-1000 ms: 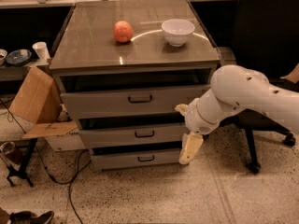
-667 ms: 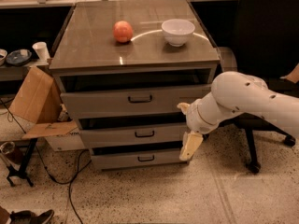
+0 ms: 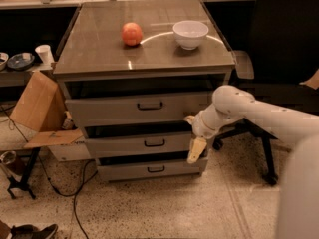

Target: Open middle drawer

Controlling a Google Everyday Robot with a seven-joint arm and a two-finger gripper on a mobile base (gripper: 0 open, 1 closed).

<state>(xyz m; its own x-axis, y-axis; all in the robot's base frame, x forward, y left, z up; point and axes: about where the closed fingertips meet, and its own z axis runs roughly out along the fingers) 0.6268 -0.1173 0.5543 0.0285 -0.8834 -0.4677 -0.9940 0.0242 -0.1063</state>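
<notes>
A grey cabinet with three drawers stands in the middle of the camera view. The middle drawer (image 3: 139,144) has a low grey front and a small black loop handle (image 3: 154,143) at its centre; its front sits slightly proud with a dark gap above. My gripper (image 3: 196,150) hangs from the white arm (image 3: 249,111) at the right end of the middle drawer's front, pointing down, to the right of the handle and not on it.
On the cabinet top (image 3: 99,49) sit an orange-red fruit (image 3: 131,34) and a white bowl (image 3: 190,33). A black office chair (image 3: 279,59) stands to the right. A cardboard box (image 3: 37,108), cables (image 3: 55,183) and a stand (image 3: 15,178) lie to the left.
The arm and gripper have shifted slightly; the gripper stays by the right end of the middle drawer. The drawers have not visibly moved.
</notes>
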